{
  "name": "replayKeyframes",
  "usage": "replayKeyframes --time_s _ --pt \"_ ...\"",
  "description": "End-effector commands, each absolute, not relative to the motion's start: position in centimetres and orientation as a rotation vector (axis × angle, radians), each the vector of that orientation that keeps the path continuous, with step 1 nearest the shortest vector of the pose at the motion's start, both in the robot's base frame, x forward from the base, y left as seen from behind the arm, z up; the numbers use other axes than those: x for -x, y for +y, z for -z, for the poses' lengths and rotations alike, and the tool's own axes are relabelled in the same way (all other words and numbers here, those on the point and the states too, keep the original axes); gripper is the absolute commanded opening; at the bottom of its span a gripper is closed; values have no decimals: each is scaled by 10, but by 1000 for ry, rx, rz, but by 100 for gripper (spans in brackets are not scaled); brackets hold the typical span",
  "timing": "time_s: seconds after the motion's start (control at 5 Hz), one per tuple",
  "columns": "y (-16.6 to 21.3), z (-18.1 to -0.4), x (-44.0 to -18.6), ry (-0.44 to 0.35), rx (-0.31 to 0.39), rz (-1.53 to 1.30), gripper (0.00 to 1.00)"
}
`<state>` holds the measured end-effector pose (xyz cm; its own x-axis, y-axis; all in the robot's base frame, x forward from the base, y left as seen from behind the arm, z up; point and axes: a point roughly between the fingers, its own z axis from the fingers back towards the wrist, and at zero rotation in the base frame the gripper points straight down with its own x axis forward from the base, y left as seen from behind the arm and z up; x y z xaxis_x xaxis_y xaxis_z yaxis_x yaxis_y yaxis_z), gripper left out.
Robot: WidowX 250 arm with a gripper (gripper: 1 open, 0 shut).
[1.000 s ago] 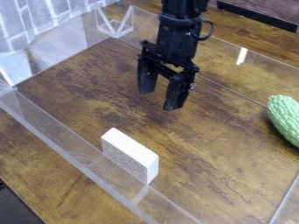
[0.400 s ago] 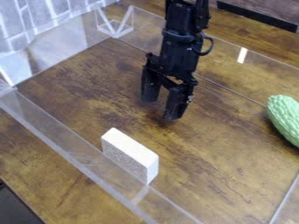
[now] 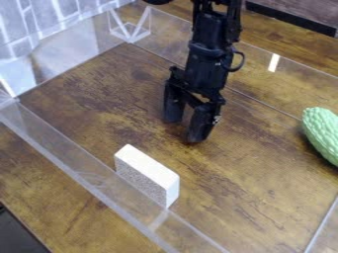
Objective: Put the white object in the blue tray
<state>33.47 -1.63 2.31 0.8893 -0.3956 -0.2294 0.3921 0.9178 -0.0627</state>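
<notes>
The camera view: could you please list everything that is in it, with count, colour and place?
White block: one, white, on the wood near the lower middle
Bumpy oval object: one, green, at the right edge
Work surface: one, brown wood, under both
Barrier: clear, around the work area
Draped sheet: whitish, upper left
Hand: one, black, open, above the wood behind the block
Arm: one, black, reaching down from the top

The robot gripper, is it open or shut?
Open: the gripper's two black fingers stand apart with wood showing between them, and the white block lies away from them.
</notes>
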Motion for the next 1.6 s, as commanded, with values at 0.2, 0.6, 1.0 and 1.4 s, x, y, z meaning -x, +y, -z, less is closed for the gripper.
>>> replayKeyframes --time_s 0.2,0.6,1.0,1.4 --pt "-19 -28 -346 196 -1 419 100" --pt "-19 -24 -348 204 -5 422 100" --pt "-19 -21 -349 211 -7 425 100" --pt "-16 -20 -341 248 -9 499 100"
